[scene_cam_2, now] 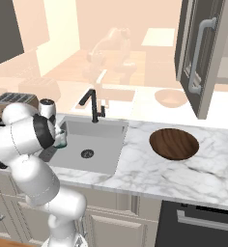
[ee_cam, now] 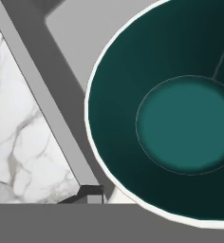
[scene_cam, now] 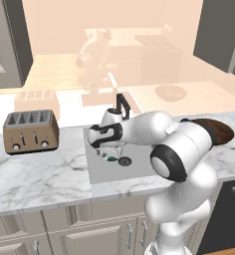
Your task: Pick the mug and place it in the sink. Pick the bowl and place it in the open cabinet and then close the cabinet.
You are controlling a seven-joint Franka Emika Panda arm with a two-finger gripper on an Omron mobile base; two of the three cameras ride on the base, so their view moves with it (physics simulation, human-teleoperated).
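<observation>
The teal-green mug point(scene_cam: 111, 158) hangs low inside the sink point(scene_cam: 103, 173), just left of the round drain point(scene_cam: 124, 161). My gripper point(scene_cam: 107, 152) reaches down into the basin and is shut on the mug's rim. In the hand view the mug point(ee_cam: 185, 123) looms large, with a dark teal inside and a white rim, and one dark fingertip point(ee_cam: 88, 192) sits against that rim. From the right, the mug point(scene_cam_2: 61, 140) peeks out beside my arm at the left edge of the sink point(scene_cam_2: 96, 140). The wooden bowl point(scene_cam_2: 174, 144) rests on the counter right of the sink. The cabinet point(scene_cam_2: 198, 53) above it stands open.
A black faucet point(scene_cam_2: 92, 106) rises behind the basin. A toaster point(scene_cam: 31, 130) stands on the marble counter to the left. My arm partly covers the bowl point(scene_cam: 220, 130). The open cabinet door hangs over the counter's right part.
</observation>
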